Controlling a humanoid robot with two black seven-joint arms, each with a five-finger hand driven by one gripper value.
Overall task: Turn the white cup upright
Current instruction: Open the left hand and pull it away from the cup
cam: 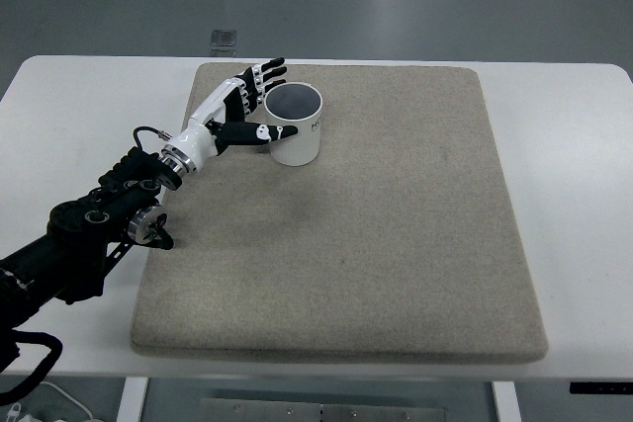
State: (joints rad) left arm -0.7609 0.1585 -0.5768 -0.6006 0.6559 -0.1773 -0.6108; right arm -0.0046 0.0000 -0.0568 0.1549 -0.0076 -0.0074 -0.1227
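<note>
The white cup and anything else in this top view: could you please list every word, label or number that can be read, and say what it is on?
White cup: small dark print on its side near the rim, at about, too small and blurred to read.
Left hand, beige mat, white table: no print visible.
Nothing in this view can be quoted with confidence.

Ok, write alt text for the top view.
A white cup stands upright, mouth up, near the far left corner of a beige mat on a white table. The robot's left hand is beside it, fingers spread along its left side, thumb against its near wall. No right arm shows.
</note>
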